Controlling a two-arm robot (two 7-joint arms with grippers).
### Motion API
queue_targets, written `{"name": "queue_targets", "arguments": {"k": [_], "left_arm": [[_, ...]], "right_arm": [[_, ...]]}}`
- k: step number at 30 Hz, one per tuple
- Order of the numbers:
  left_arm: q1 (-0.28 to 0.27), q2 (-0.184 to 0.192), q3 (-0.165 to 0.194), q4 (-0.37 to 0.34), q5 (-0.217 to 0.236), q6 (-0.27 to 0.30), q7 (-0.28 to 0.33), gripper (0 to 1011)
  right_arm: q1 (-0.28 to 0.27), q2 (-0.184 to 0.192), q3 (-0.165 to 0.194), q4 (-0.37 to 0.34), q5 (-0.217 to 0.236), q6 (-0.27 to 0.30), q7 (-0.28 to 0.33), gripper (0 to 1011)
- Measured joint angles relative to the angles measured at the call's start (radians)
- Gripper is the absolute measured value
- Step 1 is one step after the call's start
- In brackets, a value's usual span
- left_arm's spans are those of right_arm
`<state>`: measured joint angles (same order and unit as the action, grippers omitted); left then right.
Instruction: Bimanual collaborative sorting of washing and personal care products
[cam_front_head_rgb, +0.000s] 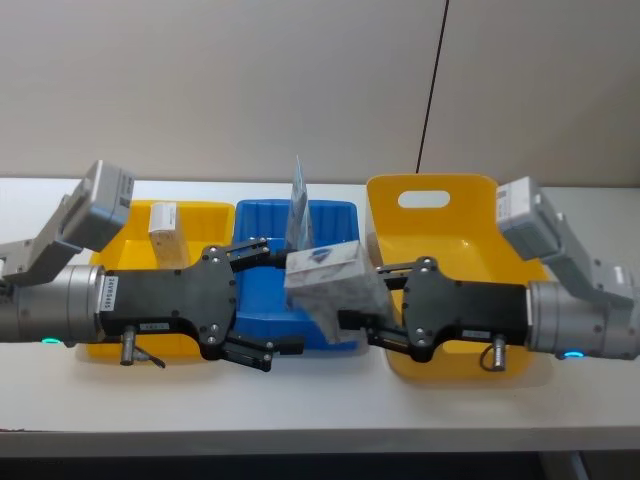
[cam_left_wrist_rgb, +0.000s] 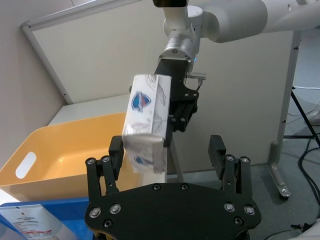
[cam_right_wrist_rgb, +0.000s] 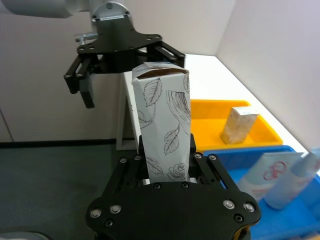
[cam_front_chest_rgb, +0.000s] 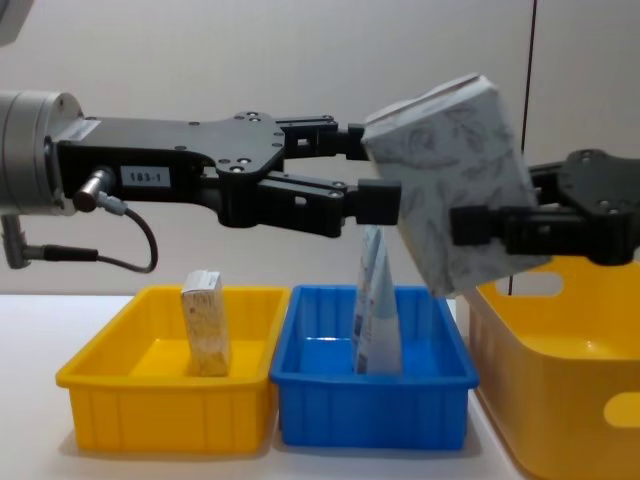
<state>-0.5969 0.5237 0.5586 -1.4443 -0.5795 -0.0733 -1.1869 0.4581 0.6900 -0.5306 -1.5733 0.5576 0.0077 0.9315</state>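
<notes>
Two arms reach toward each other above the table (cam_front_head_rgb: 320, 410). I see my right gripper (cam_right_wrist_rgb: 167, 162) squeezing tight on one end of the cardboard box (cam_front_chest_rgb: 455, 190), the whitish-grey one with leaves drawn on it. The cardboard box is tilted, up in the air over the right end of the blue tray (cam_front_chest_rgb: 370, 385), next to the big yellow tub (cam_front_chest_rgb: 560, 400).

My left gripper (cam_front_chest_rgb: 362, 167) is spread wide open. The far end of the cardboard box sits between its fingers (cam_left_wrist_rgb: 116, 150). I cannot tell if they touch it.

Down in the blue tray two light-blue and white tubes (cam_front_chest_rgb: 375, 310) stand up, leaning together. In the small yellow tray (cam_front_chest_rgb: 100, 375) on the left, a little beige box (cam_front_chest_rgb: 205, 320) stands up by itself.
</notes>
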Motion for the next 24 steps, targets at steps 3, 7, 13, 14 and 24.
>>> {"name": "queue_targets", "arguments": {"k": [3, 7, 13, 14, 24], "left_arm": [[0.0, 0.0, 0.0, 0.0, 0.0, 0.0, 0.0, 1001], [0.0, 0.0, 0.0, 0.0, 0.0, 0.0, 0.0, 1001], [0.0, 0.0, 0.0, 0.0, 0.0, 0.0, 0.0, 1001], [0.0, 0.0, 0.0, 0.0, 0.0, 0.0, 0.0, 1001], [0.0, 0.0, 0.0, 0.0, 0.0, 0.0, 0.0, 1001]], "right_arm": [[-0.01, 0.011, 0.01, -0.008, 0.005, 0.002, -0.016, 357], [-0.037, 0.034, 0.036, -0.025, 0.016, 0.007, -0.057, 357], [-0.073, 0.059, 0.07, -0.043, 0.028, 0.011, -0.12, 357], [-0.077, 0.061, 0.074, -0.045, 0.029, 0.012, -0.131, 357], [-0.134, 0.08, 0.13, -0.063, 0.035, 0.023, -0.245, 357]]}}
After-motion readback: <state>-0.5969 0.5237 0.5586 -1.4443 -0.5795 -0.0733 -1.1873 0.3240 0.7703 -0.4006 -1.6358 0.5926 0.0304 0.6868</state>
